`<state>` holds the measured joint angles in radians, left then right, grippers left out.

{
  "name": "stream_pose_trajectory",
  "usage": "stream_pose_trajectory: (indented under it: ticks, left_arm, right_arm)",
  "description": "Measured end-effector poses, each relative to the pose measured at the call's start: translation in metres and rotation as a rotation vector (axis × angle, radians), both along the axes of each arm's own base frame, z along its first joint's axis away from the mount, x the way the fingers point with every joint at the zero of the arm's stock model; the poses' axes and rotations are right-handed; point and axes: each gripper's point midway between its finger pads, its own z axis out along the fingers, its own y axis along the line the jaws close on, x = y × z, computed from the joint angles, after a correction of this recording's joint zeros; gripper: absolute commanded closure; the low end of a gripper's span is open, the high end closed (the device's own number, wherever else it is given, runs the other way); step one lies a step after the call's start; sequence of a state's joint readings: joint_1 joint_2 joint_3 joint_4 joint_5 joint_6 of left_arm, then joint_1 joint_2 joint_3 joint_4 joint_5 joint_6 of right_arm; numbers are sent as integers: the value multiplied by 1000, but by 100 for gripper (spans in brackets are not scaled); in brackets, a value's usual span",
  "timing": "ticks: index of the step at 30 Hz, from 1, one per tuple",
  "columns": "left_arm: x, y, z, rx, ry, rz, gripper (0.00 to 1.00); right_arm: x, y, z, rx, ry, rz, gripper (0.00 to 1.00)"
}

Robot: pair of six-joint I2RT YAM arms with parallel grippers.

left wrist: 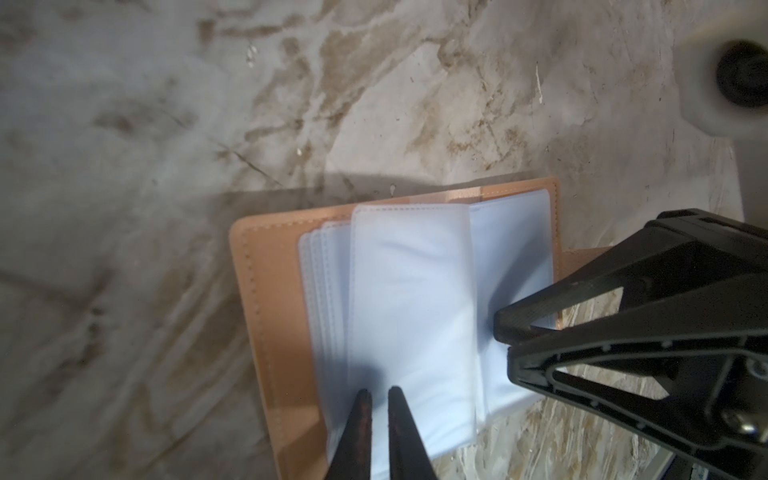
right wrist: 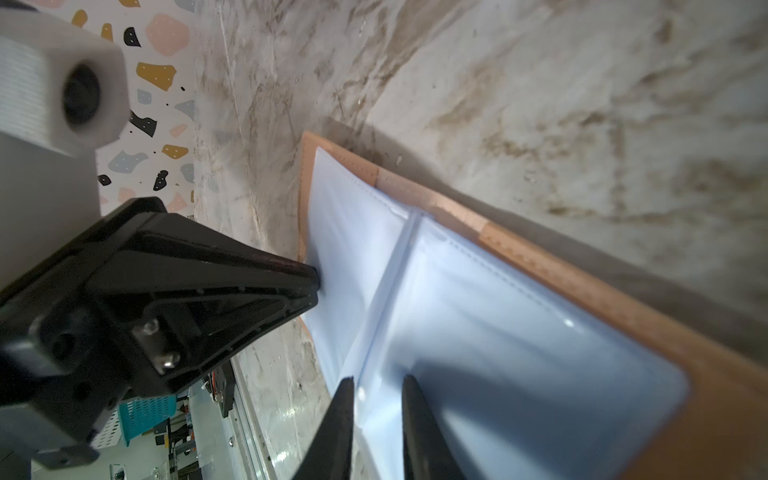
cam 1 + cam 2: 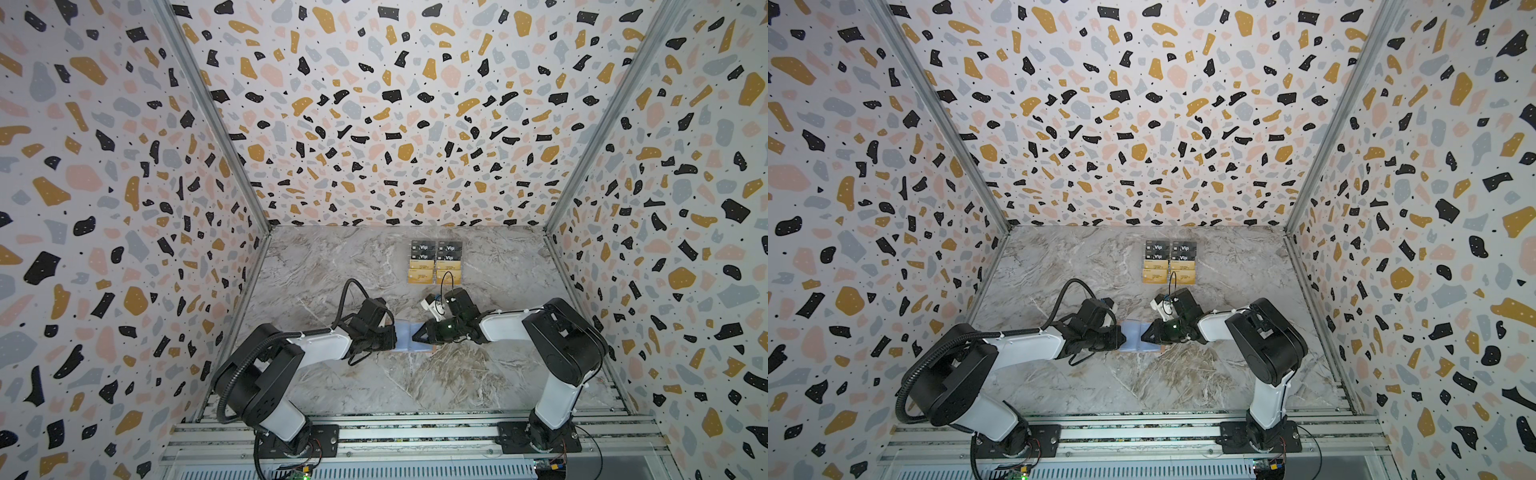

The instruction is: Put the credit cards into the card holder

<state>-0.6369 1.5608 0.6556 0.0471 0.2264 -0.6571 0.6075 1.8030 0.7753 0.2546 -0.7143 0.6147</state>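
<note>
Left wrist view shows the left gripper closed narrow on one pale plastic sleeve of the open card holder, which lies on the desk near the middle, between both arms. The right gripper seems likewise pinched on a sleeve at its right side. The credit cards lie untouched farther back. Pulling apart too hard could tear a sleeve or drag the holder. Letting go to fetch a card may let the pages flop shut.
</note>
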Motion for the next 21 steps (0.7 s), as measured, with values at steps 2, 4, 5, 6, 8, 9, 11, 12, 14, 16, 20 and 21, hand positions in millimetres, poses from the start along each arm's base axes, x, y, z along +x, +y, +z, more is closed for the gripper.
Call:
stream_pose_trajectory:
  ticks: [2,4,5,6,8,9,11,12,14,16,20,21]
  left_arm:
    - [-1,1,2,10,9,2,84]
    - [-2,4,6,20,14,6,83]
    - [-2,4,9,23,14,8,83]
    - [-1,5,14,24,8,11,82]
    - [2,4,25,19,-6,15,82]
    - [4,2,31,13,-16,17,82]
    - [9,-1,42,-4,-36,20,81]
    - [12,-3,46,-11,-45,21,82]
    - [16,-6,52,-20,-55,23,82]
    - [18,-7,55,-22,-63,26,82]
    - [23,0,54,4,-79,58,80]
    - [25,2,55,7,-87,67,80]
  right_arm:
    - [0,0,1,1,0,-1,75]
    - [1,1,2,-2,2,-1,75]
    - [2,1,3,-3,1,-2,75]
    - [3,2,4,-3,-1,-4,75]
    - [5,3,8,-1,-7,-7,74]
    - [6,3,10,3,-10,-9,74]
    - [8,4,16,11,-18,-12,73]
    - [10,6,20,17,-24,-13,72]
    - [16,10,28,29,-45,-13,70]
    - [25,15,39,37,-75,-13,65]
    - [52,22,67,27,-177,2,41]
    - [61,24,78,28,-211,4,39]
